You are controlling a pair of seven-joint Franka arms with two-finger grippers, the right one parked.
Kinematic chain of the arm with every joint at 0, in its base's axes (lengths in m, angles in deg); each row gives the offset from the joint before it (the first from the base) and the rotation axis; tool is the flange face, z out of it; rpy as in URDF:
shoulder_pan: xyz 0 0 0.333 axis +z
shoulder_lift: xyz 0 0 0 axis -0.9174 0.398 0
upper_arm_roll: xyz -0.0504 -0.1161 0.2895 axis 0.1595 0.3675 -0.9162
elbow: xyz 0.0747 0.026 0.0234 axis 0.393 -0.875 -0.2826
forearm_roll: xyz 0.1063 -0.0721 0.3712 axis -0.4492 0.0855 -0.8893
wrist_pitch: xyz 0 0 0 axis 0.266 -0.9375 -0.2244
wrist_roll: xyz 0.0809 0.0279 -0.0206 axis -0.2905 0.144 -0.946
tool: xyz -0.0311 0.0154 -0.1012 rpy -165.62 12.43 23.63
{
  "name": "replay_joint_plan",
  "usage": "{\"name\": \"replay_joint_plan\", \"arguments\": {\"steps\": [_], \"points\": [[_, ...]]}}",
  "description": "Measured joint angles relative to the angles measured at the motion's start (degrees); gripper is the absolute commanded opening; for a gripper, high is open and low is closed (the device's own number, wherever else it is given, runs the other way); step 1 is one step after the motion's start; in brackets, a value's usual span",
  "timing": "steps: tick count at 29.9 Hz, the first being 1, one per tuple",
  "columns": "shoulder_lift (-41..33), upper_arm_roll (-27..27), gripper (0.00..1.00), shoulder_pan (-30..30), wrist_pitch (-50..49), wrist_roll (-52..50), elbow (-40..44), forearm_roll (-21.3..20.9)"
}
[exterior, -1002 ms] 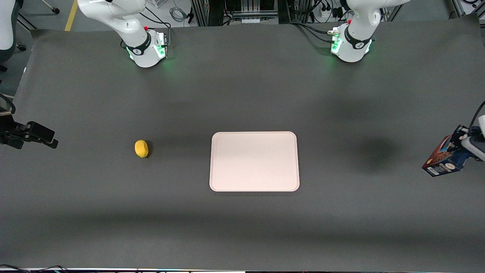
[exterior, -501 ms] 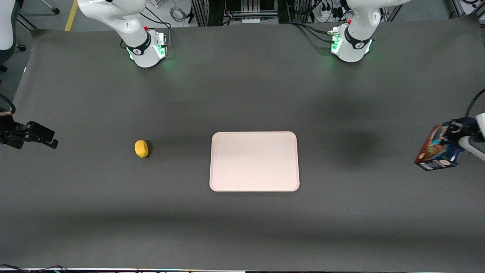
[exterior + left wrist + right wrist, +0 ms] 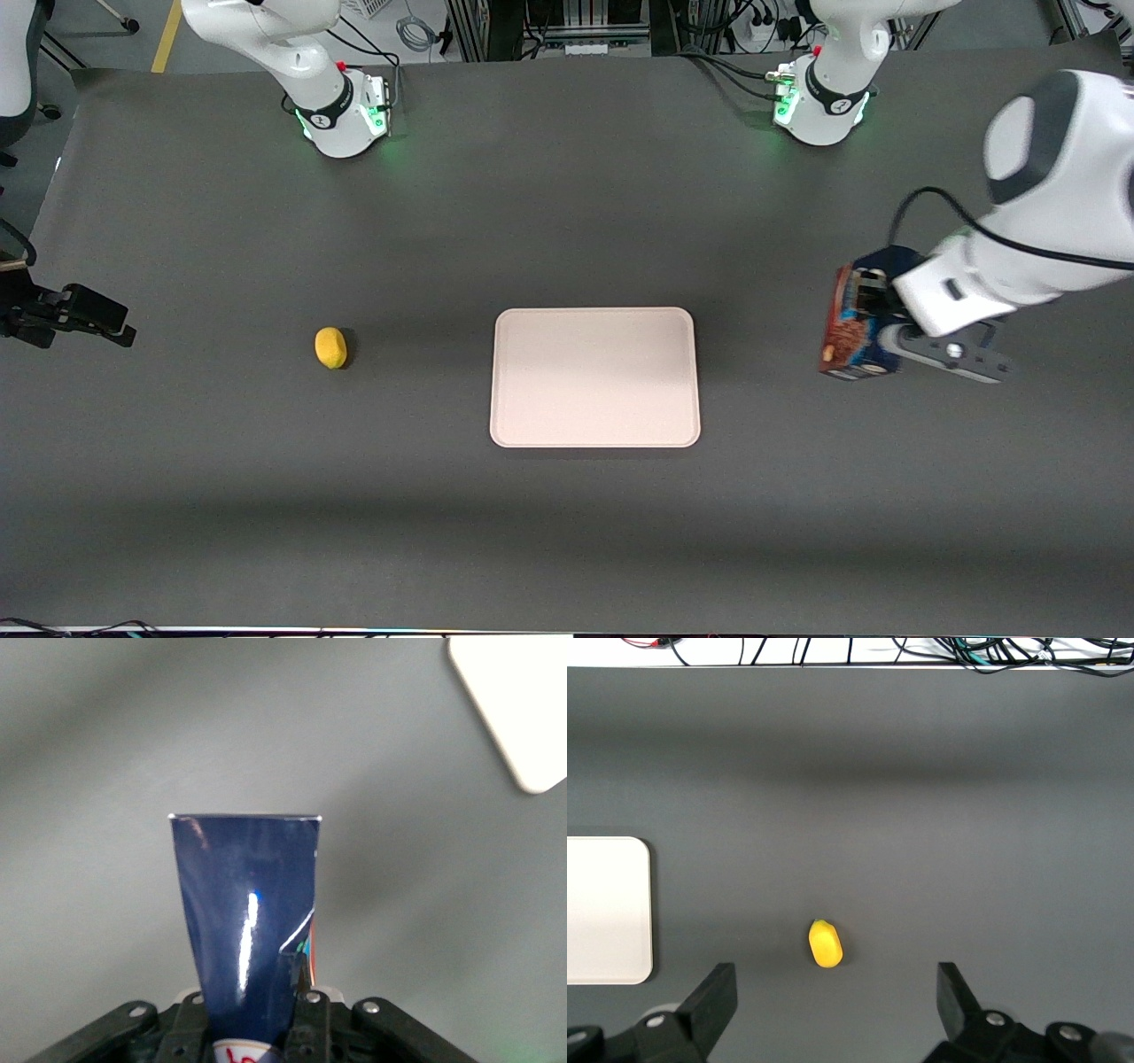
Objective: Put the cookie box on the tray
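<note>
A dark grey mat is seen to cover the worktop [image 3: 266, 496], with cables and equipment racks visible along the edge farthest from the front camera. The tray [image 3: 594, 377] is laid flat near the middle of the worktop, with nothing on it; one rounded corner of it is also caught in the left wrist view [image 3: 523, 704].

The cookie box [image 3: 852, 324] is held above the mat toward the working arm's end of the worktop, well apart from the tray and at about the same distance from the front camera as the tray. No contact with the mat can be made out. In the front view the box is seen on end, its brown cookie picture turned toward the tray. In the left wrist view a glossy navy face of the box [image 3: 248, 912] is presented, with a dented edge next to one finger [image 3: 295, 979].

The end effector [image 3: 877, 330] is clamped on the cookie box, the fingers being pressed against opposite faces at the end of the box nearest the wrist.

A small yellow lump [image 3: 330, 346] is recorded resting on the mat toward the parked arm's end, well apart from the tray and at a similar distance from the front camera. It is also seen in the right wrist view [image 3: 825, 943].
</note>
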Motion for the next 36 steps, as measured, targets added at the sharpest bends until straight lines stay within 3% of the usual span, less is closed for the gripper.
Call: {"name": "replay_joint_plan", "arguments": {"steps": [4,14,36], "points": [[0.5,3.1,0.28,-0.2,5.1,-6.2,-3.1,-0.9],[3.5,8.4,0.28,-1.3,16.2,-20.4,-10.9,-8.9],[19.5,9.1,0.29,-5.2,27.1,-40.9,-12.7,-33.5]]}}
